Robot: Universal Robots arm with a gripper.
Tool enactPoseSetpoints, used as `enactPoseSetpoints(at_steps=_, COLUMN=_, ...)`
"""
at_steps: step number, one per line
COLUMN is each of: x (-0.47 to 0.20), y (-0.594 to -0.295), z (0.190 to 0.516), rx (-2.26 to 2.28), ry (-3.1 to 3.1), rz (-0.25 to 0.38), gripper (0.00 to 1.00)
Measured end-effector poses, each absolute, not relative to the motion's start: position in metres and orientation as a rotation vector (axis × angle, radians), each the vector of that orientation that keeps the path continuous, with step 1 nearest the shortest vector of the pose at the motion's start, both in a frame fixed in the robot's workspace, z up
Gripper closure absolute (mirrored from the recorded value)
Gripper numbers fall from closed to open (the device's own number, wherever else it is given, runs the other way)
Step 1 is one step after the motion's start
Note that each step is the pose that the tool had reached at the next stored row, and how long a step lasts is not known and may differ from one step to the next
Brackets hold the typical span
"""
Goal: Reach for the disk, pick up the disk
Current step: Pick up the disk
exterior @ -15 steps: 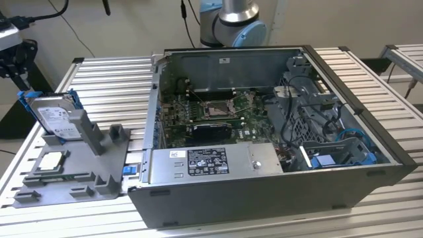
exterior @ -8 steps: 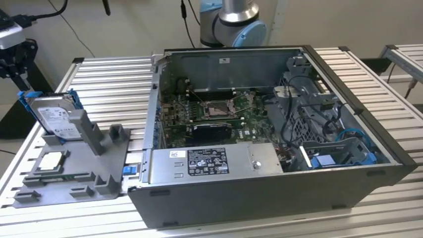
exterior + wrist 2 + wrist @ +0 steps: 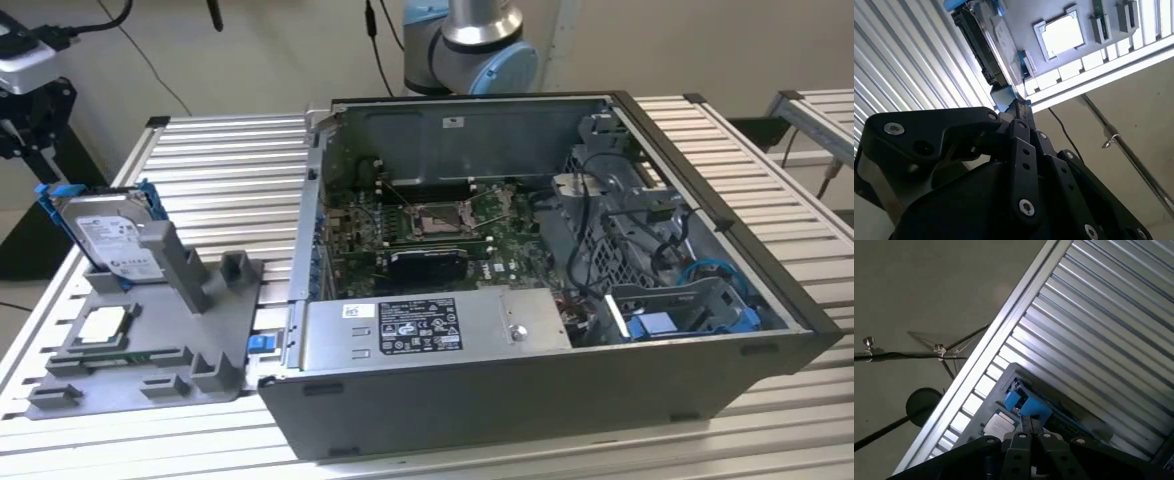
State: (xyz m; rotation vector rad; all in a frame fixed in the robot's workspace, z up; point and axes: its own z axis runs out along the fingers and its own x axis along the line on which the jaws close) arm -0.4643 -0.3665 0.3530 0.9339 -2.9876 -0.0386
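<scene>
**Gripper (image 3: 1015,111).** In both wrist views the jaws are drawn together, tips meeting, with nothing held. They point toward the blue frame of the disk (image 3: 990,44).

**Disk.** In the exterior view it stands on edge, ungripped, in a slot at the far corner of the grey holder (image 3: 220,325). A grey post (image 3: 163,250) stands just beside its labelled face; whether the two touch cannot be told.

**Procedure (judgement).** The step in hand is the reach.
1. Closed jaws cannot straddle the disk. Spread them wider than the framed thickness before closing in.
2. Turn the wrist so one jaw meets each broad face.
3. Seat the grip on the upper part, above the post.
4. Approach in line with the slot, so that the disk will not bind.

**Surroundings.** The processor chip (image 3: 104,325) lies flat nearer the holder's front, apart from the disk. The holder rests on the slatted counter (image 3: 227,170), on the exterior view's left of the open computer case (image 3: 534,400).
</scene>
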Motion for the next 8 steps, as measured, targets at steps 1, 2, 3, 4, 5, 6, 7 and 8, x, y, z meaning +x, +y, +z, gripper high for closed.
enactPoseSetpoints(at_steps=1, x=-0.4643, y=-0.3665, z=0.353, rx=0.959, ry=-2.979, rz=-0.038, gripper=1.0)
enactPoseSetpoints(at_steps=2, x=-0.4643, y=-0.3665, z=0.353, rx=0.985, ry=-2.97, rz=-0.038, gripper=1.0)
enactPoseSetpoints(at_steps=3, x=-0.4643, y=-0.3665, z=0.353, rx=1.013, ry=-2.961, rz=-0.037, gripper=1.0)
enactPoseSetpoints(at_steps=4, x=-0.4643, y=-0.3665, z=0.353, rx=1.039, ry=-2.952, rz=-0.037, gripper=1.0)
enactPoseSetpoints(at_steps=5, x=-0.4643, y=-0.3665, z=0.3531, rx=1.068, ry=-2.941, rz=-0.036, gripper=1.0)
enactPoseSetpoints(at_steps=6, x=-0.4643, y=-0.3665, z=0.353, rx=1.094, ry=-2.931, rz=-0.036, gripper=1.0)
enactPoseSetpoints(at_steps=7, x=-0.4643, y=-0.3665, z=0.353, rx=1.119, ry=-2.921, rz=-0.036, gripper=1.0)
enactPoseSetpoints(at_steps=8, x=-0.4643, y=-0.3665, z=0.353, rx=1.148, ry=-2.91, rz=-0.035, gripper=1.0)
